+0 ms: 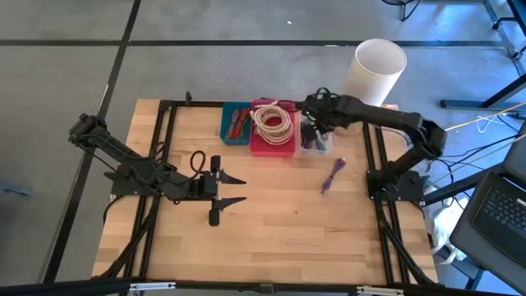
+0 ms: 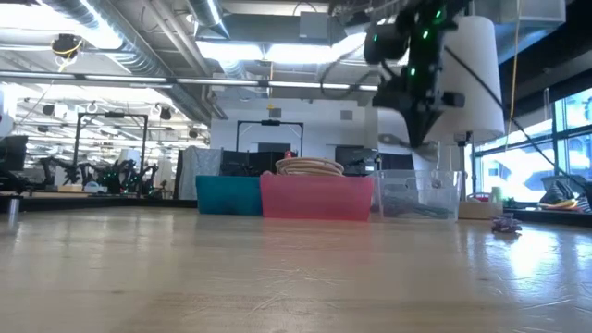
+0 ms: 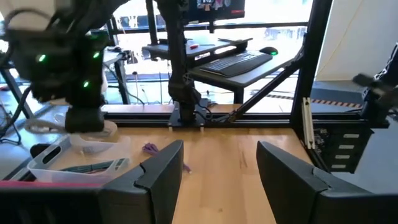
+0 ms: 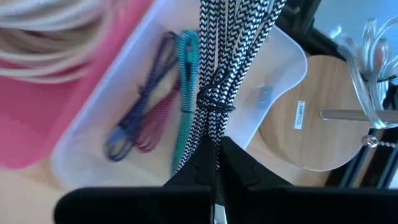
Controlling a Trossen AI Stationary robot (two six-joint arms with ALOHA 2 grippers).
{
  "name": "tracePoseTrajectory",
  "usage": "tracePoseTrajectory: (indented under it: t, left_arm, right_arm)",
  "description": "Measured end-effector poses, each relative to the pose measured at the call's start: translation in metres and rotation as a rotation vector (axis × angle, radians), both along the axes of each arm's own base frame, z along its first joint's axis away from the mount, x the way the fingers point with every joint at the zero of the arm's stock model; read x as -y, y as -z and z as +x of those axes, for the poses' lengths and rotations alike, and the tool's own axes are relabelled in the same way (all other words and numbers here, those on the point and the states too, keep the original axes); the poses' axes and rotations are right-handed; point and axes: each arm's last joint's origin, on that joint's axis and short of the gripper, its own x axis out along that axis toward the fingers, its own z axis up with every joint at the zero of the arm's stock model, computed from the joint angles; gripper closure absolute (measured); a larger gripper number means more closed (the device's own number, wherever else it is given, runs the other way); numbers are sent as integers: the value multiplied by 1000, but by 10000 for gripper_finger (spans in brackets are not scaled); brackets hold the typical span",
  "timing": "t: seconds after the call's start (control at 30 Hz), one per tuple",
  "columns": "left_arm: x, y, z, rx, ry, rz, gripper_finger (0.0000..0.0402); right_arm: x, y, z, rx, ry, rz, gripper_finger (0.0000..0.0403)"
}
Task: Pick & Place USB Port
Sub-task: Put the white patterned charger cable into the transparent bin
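My right gripper point(image 1: 313, 125) hangs over the clear bin point(image 1: 316, 144) at the far right of the table and is shut on a black-and-white braided cable bundle point(image 4: 224, 56). In the right wrist view, blue, maroon and teal cables point(image 4: 155, 106) lie in the clear bin point(image 4: 273, 74) under it. From table height, the right gripper point(image 2: 421, 125) stands just above the bin point(image 2: 421, 194). A purple cable point(image 1: 333, 175) lies on the table nearer than the bin. My left gripper point(image 1: 238, 190) is open and waits above the table's middle. My right gripper pinches the braided cable bundle between its two fingers, at the stretch just behind the wrapped band point(image 4: 214, 134). The fingers come from above, pointing down, and the bundle runs on ahead of them toward the clear bin. Whether its far end touches the bin cannot be told.
A pink bin point(image 1: 273, 131) with a coiled cream cable and a blue bin point(image 1: 236, 123) stand left of the clear bin along the far edge. A white cylinder point(image 1: 378, 70) stands beyond the far right corner. Bare wood point(image 1: 279, 230) fills the near half.
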Motion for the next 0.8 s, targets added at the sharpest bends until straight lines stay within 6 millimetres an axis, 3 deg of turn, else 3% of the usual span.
tracePoseTrajectory:
  t: [0.23,0.6,0.8]
  left_arm:
    - [0,0,0,0,0,1,203]
    - [0,1,0,-8,1,5,203]
    - [0,1,0,-7,1,5,203]
  right_arm:
    - [31,37,9,-71,-1,102,402]
    - [53,98,27,-98,-22,246,402]
    - [61,104,30,-71,-12,233,391]
